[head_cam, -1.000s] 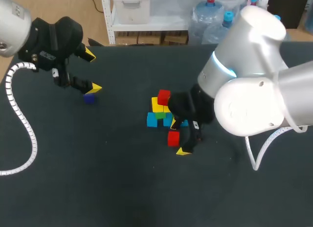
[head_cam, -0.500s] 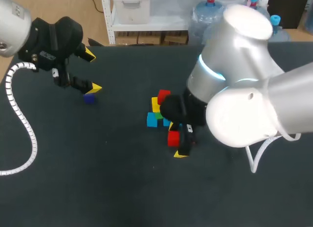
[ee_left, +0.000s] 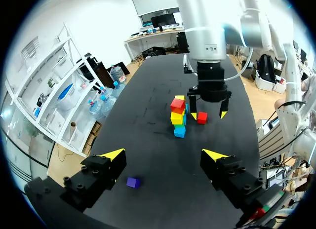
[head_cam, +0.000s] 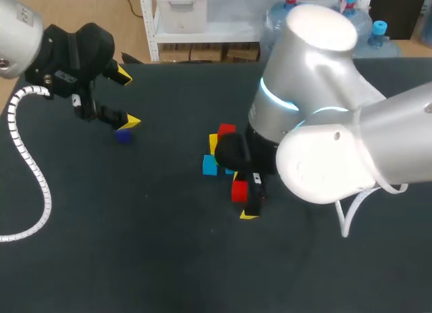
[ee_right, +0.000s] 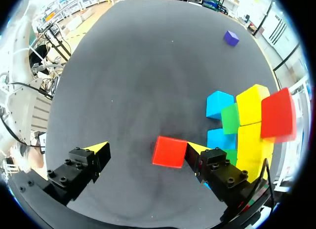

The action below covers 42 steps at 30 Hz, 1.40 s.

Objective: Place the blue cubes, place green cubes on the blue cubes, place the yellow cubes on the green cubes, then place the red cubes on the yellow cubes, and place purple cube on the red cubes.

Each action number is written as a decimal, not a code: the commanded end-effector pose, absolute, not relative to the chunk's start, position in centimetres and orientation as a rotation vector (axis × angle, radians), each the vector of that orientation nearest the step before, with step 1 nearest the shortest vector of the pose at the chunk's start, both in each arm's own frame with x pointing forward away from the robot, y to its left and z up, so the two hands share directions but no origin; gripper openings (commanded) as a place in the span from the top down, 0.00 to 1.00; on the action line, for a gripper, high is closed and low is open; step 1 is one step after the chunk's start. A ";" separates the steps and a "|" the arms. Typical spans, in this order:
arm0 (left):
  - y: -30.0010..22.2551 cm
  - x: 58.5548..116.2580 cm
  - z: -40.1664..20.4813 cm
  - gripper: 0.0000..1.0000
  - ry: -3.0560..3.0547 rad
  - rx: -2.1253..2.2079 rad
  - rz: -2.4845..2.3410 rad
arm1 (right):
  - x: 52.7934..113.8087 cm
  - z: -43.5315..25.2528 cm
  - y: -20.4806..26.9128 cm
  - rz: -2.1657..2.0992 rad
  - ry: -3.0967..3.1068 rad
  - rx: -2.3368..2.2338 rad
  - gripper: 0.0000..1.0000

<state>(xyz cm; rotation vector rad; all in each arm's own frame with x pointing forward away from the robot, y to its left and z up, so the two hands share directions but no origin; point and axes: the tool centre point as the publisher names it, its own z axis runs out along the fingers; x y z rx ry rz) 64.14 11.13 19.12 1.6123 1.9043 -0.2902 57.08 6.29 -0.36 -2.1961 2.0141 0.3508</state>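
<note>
Right gripper: our right gripper (ee_right: 146, 149) is low over the table (head_cam: 135, 245) with its jaws spread. They pinch nothing.
Red cube: the loose red cube (ee_right: 169, 151) lies on the table between those fingers. It sits off centre, against or just beside the finger on the stack's side and well apart from the other.
Stack: the stack (ee_right: 247, 125) stands just beside that finger, with blue cubes at the bottom, then green, then yellow, and one red cube (ee_right: 279, 114) on top.
Left gripper: our left gripper (ee_left: 163, 155) hangs well apart from the stack, jaws spread and empty. The purple cube (ee_left: 132, 181) lies on the table under it, nearer one finger.
Risk, closing: because the cube is off centre, we judge that the near finger will push it along as the jaws close. It could twist and end up gripped by its corners.
Risk, stack: the near finger has little room beside the stack. A small sideways drift or a tilted lift could knock the yellow cubes and topple the red one on top.
Risk, placing: a crooked grip would probably set the cube down askew on the yellow layer.
Writing: we see no print on any cube. The small pale marks on the left gripper's body are too small to read.
</note>
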 end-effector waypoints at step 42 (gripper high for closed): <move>11.2 64.2 19.1 0.00 1.903 1.612 -0.291 | 57.6 -0.1 6.8 0.223 2.101 -2.260 0.00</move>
